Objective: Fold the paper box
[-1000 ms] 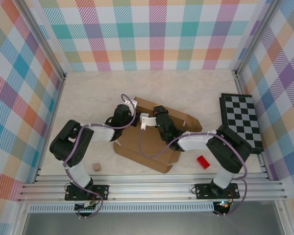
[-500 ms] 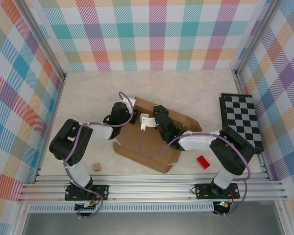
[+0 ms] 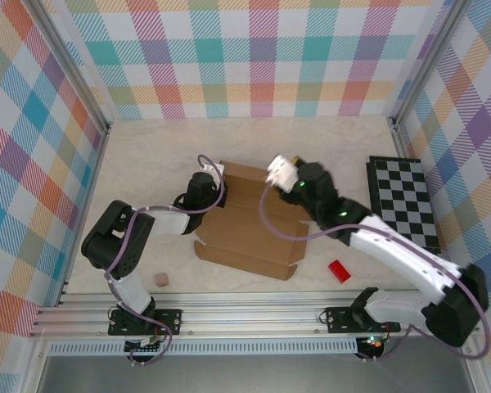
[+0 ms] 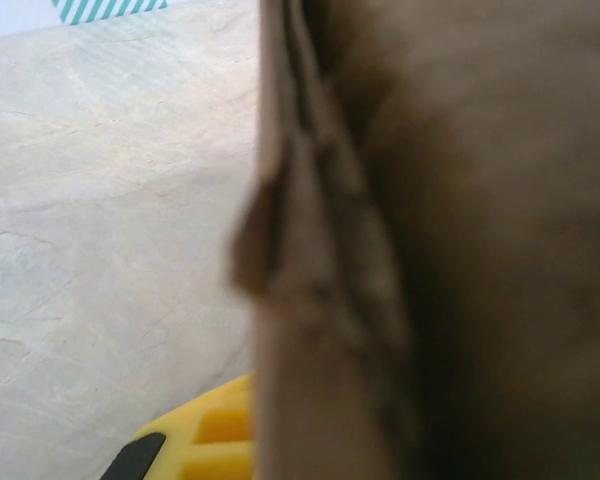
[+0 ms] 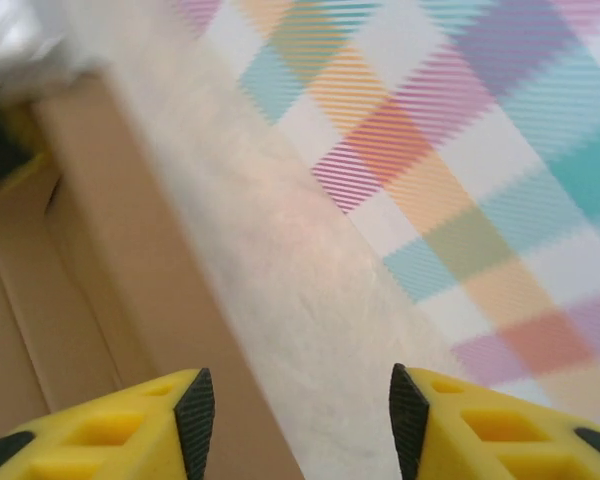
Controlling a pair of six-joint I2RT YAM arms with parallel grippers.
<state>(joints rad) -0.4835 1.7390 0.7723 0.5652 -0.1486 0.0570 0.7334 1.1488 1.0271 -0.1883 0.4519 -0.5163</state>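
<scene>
Starting at the left of the overhead view, the left arm (image 3: 139,225) reaches from its base across the pale, marbled table (image 3: 147,155) to the far-left corner of the paper box (image 3: 250,225); the left gripper (image 3: 216,175) sits right at that corner, clamped shut on the cardboard edge. In the left wrist view the blurred brown cardboard (image 4: 430,250) takes up the right half of the picture; one yellow finger (image 4: 195,440) shows at the bottom, pressed against the sheet's edge, with bare table to its left.

A small tan cube (image 3: 160,280) lies near the left arm's base, well apart from the box. The box itself lies low on the middle of the table between the two arms, turned at a slant, with its near edge running down toward the right.

A small red block (image 3: 339,271) sits just off the box's near-right corner, not touching it. The right arm (image 3: 393,254) arcs up from its base, its wrist raised over the box's far-right part. The right gripper (image 5: 300,400) stands open with nothing between its yellow fingers; below it are a box edge (image 5: 70,250), the table and the plaid wall (image 5: 460,150). A black-and-grey checkerboard (image 3: 405,205) lies by the right wall.
</scene>
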